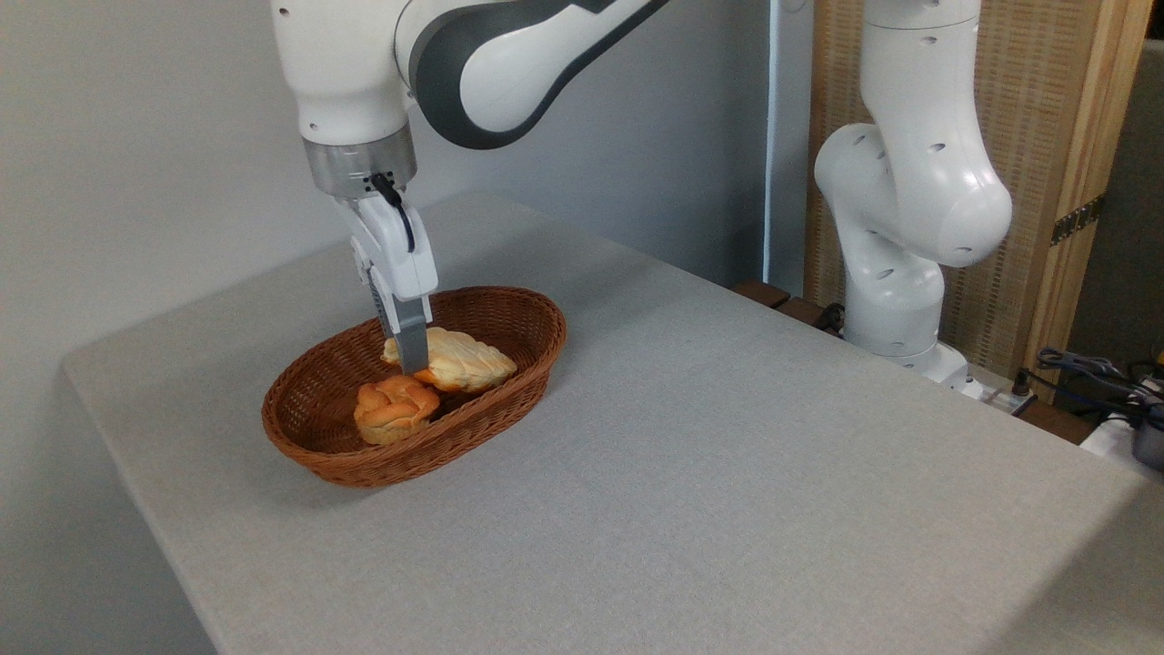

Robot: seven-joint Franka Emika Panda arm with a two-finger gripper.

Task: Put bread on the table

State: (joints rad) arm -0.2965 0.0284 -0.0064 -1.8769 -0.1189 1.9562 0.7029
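The bread (466, 361), a pale-golden ridged loaf, lies in the far half of the brown wicker basket (509, 314). A strip of its orange underside shows along its near edge. My gripper (411, 364) reaches straight down into the basket at the loaf's left end. One grey finger (412, 344) stands in front of the loaf and touches or nearly touches it. The other finger is hidden behind, so the width of the gap does not show. The grey fabric table (727, 437) carries the basket near its left side.
A small round orange knotted bun (393, 409) sits in the basket's near half, just below the gripper. The arm's white base (896, 273) stands at the table's far right edge. Cables (1091, 368) lie beyond it. Bare grey fabric spreads right of and in front of the basket.
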